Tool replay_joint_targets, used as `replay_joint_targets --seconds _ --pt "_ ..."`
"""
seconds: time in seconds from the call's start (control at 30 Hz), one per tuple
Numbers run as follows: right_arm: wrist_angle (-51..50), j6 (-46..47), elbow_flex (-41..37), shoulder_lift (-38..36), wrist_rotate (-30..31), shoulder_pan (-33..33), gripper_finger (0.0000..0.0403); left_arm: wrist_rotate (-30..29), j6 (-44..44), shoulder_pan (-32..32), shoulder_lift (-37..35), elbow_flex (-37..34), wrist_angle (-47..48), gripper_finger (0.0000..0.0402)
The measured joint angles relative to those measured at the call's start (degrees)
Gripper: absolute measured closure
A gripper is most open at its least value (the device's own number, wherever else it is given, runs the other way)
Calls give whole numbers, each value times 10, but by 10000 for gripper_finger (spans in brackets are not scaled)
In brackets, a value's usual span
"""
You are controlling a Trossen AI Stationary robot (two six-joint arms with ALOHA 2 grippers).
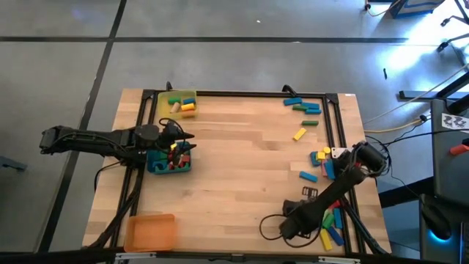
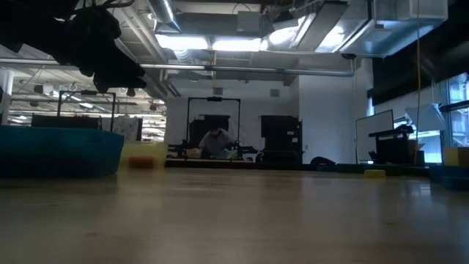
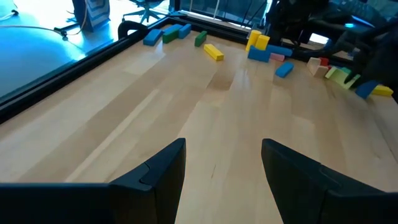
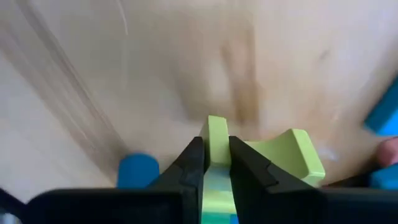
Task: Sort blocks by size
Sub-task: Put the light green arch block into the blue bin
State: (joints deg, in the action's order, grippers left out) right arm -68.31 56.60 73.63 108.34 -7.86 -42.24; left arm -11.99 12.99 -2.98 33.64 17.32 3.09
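My left gripper (image 1: 187,139) is open and empty over the far side of the blue tray (image 1: 170,163), which holds several blocks. In its wrist view the gripper (image 3: 222,180) has only bare wood between its fingers. My right gripper (image 4: 216,163) is shut on a light green block (image 4: 216,134) at the table's near right, among loose blocks (image 1: 330,220). More blocks lie at the right edge (image 1: 322,163) and the far right corner (image 1: 304,108). The yellow tray (image 1: 178,103) at the far left holds a few blocks. My right gripper pinches the light green block between its two fingers, on a narrow part (image 4: 216,144) that sticks out past the fingertips. The fingers point down at the table. A wider light green part (image 4: 297,152) shows beside the right finger. Whether the block rests on the table I cannot tell.
An orange tray (image 1: 150,232) stands at the near left corner. A black frame (image 1: 333,117) runs along the table's far and side edges. A blue block (image 4: 138,169) and a pink one (image 4: 388,149) lie close to the right gripper. The middle of the table is bare wood (image 1: 242,176).
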Motion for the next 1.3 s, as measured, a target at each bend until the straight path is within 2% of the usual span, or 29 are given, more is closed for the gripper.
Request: replay_joint_targets --seconds 0.17,0.37,0.63,0.73,1.0,1.3 --pt "4 -36 42 -28 105 40 350 0 1 0 0 0 -7 206" --pt "89 -147 51 -40 217 96 350 0 25 0 0 0 -8 206" --pt "274 -361 50 -40 290 173 350 0 18 0 0 0 -8 206" --pt "346 -439 50 -40 293 205 350 0 19 -1 0 0 -18 206" --pt "538 -572 51 -23 254 273 350 0 3 -1 -15 39 -20 206" --pt "817 -652 50 67 186 340 346 0 -40 -1 -37 84 -24 206"
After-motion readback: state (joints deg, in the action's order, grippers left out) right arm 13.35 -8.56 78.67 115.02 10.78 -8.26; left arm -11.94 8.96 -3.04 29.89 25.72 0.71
